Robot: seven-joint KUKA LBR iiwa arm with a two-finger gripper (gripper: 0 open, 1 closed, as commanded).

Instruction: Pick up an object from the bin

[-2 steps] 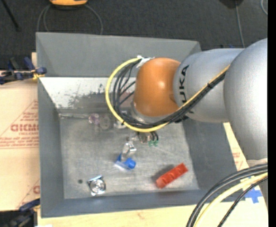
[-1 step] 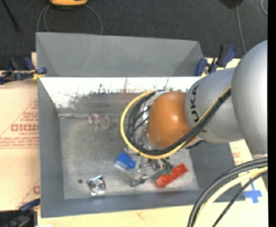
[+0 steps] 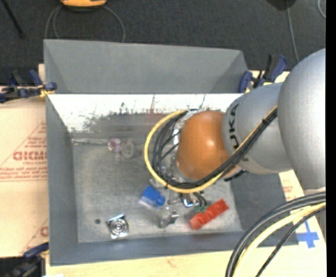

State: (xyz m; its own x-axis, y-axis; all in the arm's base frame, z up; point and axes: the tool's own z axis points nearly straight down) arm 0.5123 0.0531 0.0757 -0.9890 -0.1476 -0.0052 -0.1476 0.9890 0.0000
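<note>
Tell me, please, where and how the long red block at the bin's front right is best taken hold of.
Take the red block at its middle, across its narrow width, probably coming straight down from above. It seems to lie flat and slantwise on the bin floor. It is long and slim, so its two long sides likely offer the surest hold.

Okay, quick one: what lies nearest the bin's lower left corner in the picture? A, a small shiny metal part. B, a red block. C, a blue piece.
A: the small shiny metal part sits near that corner; the blue piece and red block lie further right.
</note>
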